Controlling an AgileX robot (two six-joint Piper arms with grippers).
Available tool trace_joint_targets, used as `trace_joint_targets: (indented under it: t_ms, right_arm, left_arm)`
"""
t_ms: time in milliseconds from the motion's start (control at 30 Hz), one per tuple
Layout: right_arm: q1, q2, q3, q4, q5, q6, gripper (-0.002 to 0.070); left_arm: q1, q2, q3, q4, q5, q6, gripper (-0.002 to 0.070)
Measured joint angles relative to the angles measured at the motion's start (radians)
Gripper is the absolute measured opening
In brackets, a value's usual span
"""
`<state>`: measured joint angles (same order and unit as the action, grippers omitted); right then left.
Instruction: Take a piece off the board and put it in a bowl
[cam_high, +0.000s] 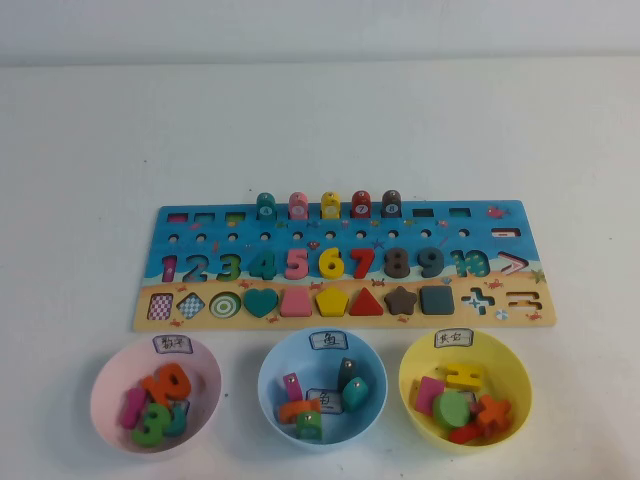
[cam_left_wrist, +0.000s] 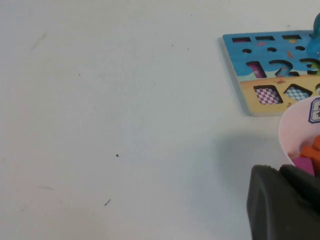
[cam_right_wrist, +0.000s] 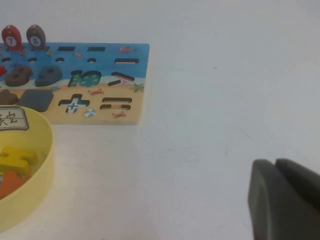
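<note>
Bright, even overhead light, soft faint shadows, slightly hazy, low-contrast pictures.

white table (cam_high: 90, 150): board (cam_high: 520, 225), three bowls.

The board (cam_high: 345, 265) lies across the middle of the counter (cam_high: 320, 120), its long side running left to right. The piece (cam_high: 436, 300) sits in the board's near row, toward the right, just right of the star (cam_high: 401, 300). Fish pegs (cam_high: 328, 205) stand along the far edge. Three bowls line up near of the board: the left bowl (cam_high: 108, 400), the middle bowl (cam_high: 272, 370) and, on the right, the bowl (cam_high: 412, 365) nearest the piece. Each bowl holds loose pieces. The left end effector (cam_left_wrist: 285, 205) hangs just left of the left bowl; the right end effector (cam_right_wrist: 285, 200) hangs right of the right bowl.
</note>
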<state>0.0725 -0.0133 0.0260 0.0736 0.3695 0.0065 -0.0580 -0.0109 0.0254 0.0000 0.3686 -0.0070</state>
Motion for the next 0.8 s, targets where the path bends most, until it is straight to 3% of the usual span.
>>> trace_joint_targets:
  t_ms: [800]
  right_arm:
    - [0.0,0.0,0.0,0.0,-0.013,0.0,-0.0017]
  left_arm:
    - [0.0,0.0,0.0,0.0,0.0,0.0,-0.0004]
